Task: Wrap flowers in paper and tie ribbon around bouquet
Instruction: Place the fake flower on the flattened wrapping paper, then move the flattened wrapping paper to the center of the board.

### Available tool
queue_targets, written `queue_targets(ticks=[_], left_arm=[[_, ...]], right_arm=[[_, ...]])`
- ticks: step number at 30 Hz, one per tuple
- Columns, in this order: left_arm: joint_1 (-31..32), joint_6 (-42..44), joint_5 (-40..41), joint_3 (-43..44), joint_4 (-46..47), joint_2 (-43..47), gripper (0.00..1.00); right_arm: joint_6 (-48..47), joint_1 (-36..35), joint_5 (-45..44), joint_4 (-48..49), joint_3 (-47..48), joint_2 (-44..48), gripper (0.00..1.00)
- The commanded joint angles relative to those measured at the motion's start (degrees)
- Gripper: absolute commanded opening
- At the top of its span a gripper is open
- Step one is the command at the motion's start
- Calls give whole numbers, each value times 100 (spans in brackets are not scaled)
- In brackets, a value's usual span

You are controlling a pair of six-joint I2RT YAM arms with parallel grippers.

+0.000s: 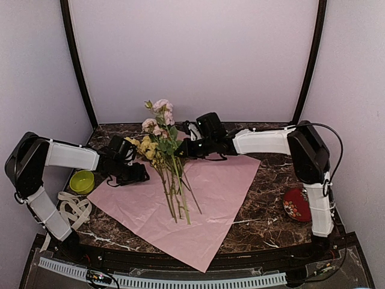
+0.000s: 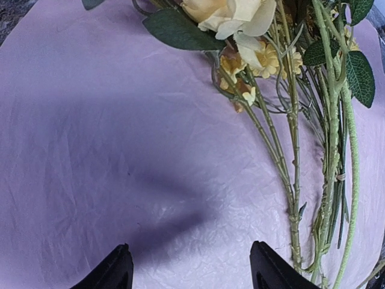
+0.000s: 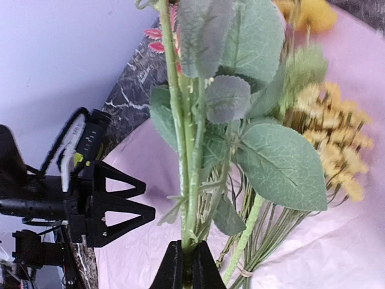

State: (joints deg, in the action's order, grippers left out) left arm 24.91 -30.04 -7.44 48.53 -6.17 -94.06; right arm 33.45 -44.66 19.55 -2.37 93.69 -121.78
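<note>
The paper (image 1: 204, 198) lies cornerwise on the marble table (image 1: 271, 220), its near corner hanging over the table's near edge. Its right and near parts are bare. The flowers (image 1: 159, 144) rest on its far-left part, blooms far, stems pointing near. The right gripper (image 3: 187, 265) is pinched tight on their green stems just below the leaves. The left gripper (image 2: 189, 250) hovers spread wide over bare paper, just left of the stems. The ribbon (image 1: 72, 208) lies at the near left beside a green bowl (image 1: 81, 180). A red plate (image 1: 296, 203) sits right.
</note>
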Motion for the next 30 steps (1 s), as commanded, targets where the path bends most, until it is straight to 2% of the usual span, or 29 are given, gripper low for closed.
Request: queue_targets(ticks=[1,5,9,16,19,23,30], left_arm=[[-10,-7,109,-132,-6,222,68],[-15,11,105,-132,-3,204,69],[-11,105,61,-94,-33,169,69],[-29,114,87,-74,-1,142,69],[-43,127,108,-41,-13,101,69],[-51,139,150,-7,-26,53,69],[-54,176,172,109,-91,-87,70]], right_arm=[[765,23,383,456,296,-491,11],[431,24,237,-144,540,-602,38],[-751,109,-799,-1152,610,-146,60],[-1751,1104,-2390,-2760,49,713,96],[-1913,1705,-2823,-3444,-216,770,100],[-2092,2179,-3003,-3642,-748,876,100],[-2334,2473,-2594,-3663,-1107,609,98]])
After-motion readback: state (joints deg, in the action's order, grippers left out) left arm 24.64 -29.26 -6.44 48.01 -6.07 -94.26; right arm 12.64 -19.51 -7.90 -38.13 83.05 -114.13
